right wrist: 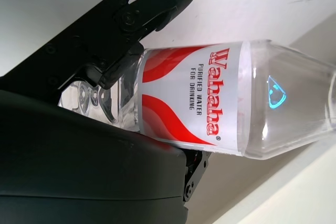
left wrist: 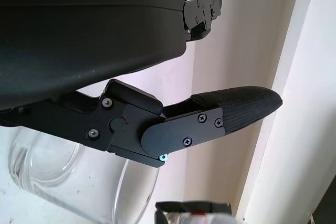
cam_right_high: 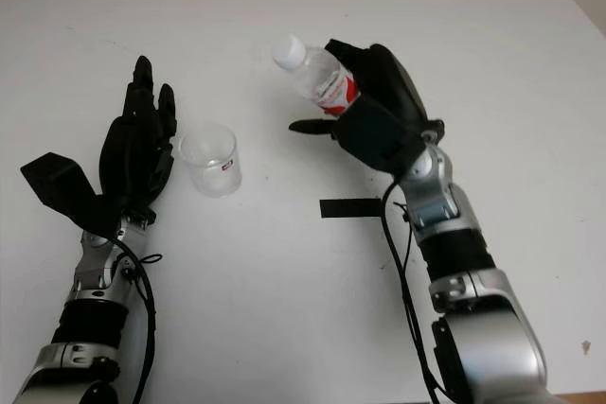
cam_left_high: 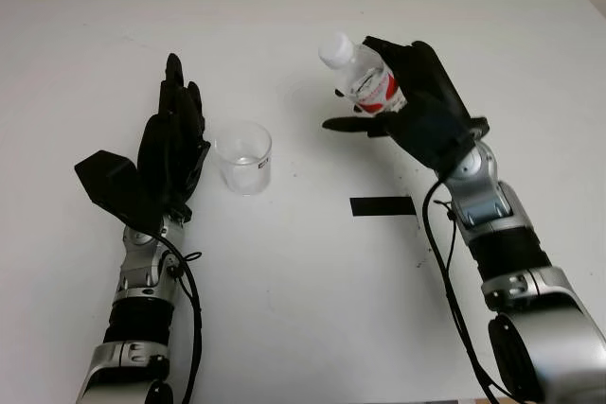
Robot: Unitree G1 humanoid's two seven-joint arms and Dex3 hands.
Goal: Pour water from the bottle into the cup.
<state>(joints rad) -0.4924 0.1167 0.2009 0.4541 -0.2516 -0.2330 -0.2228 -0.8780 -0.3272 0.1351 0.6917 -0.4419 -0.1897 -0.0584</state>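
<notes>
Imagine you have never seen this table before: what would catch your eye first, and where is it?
First, the water bottle with its red and white label, held tilted above the table in the right hand, its white cap toward the cup. Next, the clear cup standing upright on the white table, right beside the open left hand.

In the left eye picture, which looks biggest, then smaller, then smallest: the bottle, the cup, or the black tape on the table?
1. Bottle, though the right hand hides part of it and holds it up nearer the camera.
2. Cup, close behind.
3. Black tape, clearly smallest.
</notes>
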